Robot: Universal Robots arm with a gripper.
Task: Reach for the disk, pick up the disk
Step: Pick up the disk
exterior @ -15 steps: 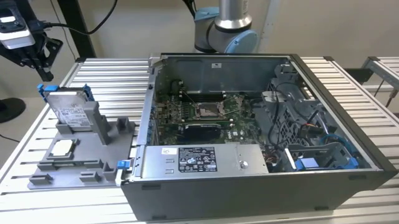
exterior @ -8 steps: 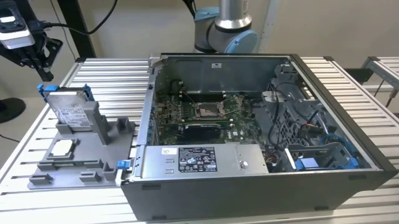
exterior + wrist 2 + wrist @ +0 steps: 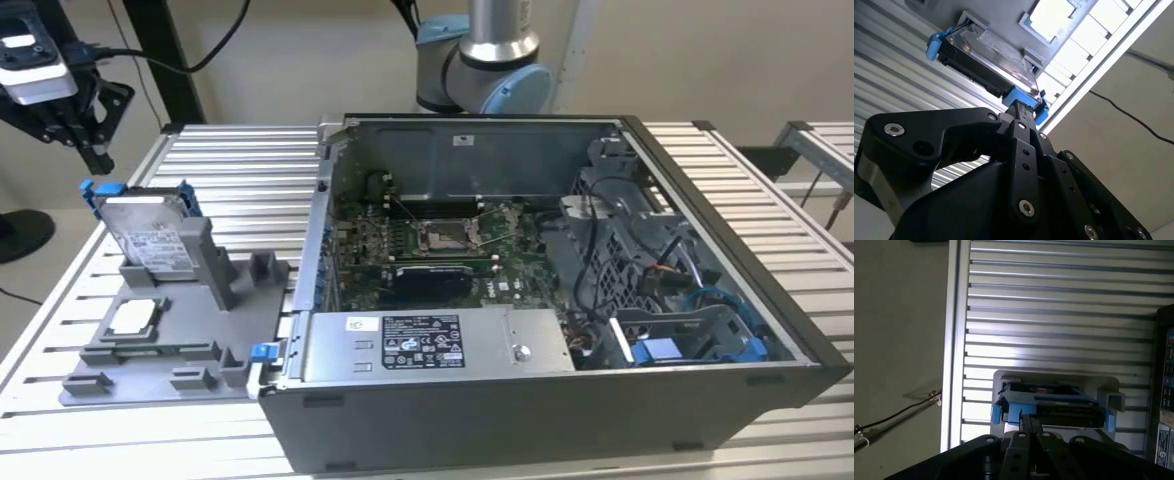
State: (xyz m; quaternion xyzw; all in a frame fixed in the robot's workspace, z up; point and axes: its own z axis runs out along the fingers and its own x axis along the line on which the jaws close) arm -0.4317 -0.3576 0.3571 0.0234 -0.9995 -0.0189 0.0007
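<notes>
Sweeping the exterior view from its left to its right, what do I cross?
tool → disk → silver box with black label → blue plastic bracket

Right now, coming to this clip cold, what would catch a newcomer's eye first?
The opened computer case, its boards and cables bare, fills the middle of the slatted table. At the exterior view's left the blue-framed disk stands on edge in a grey holder, and the black tool hangs above it, not touching.
</notes>
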